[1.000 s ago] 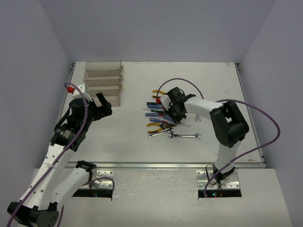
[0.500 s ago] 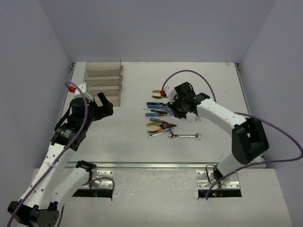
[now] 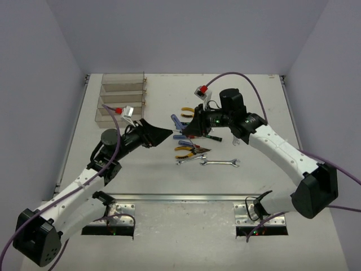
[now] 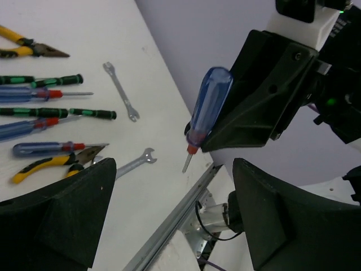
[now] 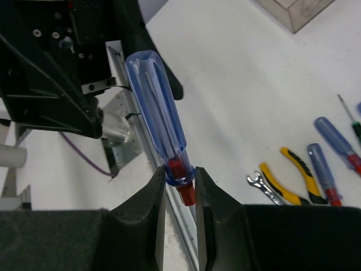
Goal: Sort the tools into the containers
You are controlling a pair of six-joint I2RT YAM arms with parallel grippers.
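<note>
My right gripper (image 3: 189,129) is shut on a blue-handled screwdriver (image 3: 176,121), held in the air left of the tool pile with its handle pointing up and away. In the right wrist view the fingers (image 5: 159,195) pinch the screwdriver (image 5: 155,107) at its red collar. My left gripper (image 3: 163,134) faces it from the left, open and empty, its fingertips just short of the tool. The left wrist view shows the screwdriver (image 4: 208,107) hanging ahead of the wide-apart fingers (image 4: 53,212). The other tools (image 3: 192,141) lie on the table. The containers (image 3: 121,99) stand at the far left.
Beneath the grippers lie yellow-handled pliers (image 3: 190,151), two silver wrenches (image 3: 220,163), several screwdrivers (image 4: 39,113) and more pliers (image 3: 188,111) farther back. A metal rail (image 3: 197,197) runs along the table's near edge. Purple cables loop from both arms.
The right gripper has lifted the blue screwdriver out of the pile and turned it leftward. The left arm has swung from beside the containers to the centre, facing it, and its jaws have narrowed slightly.
</note>
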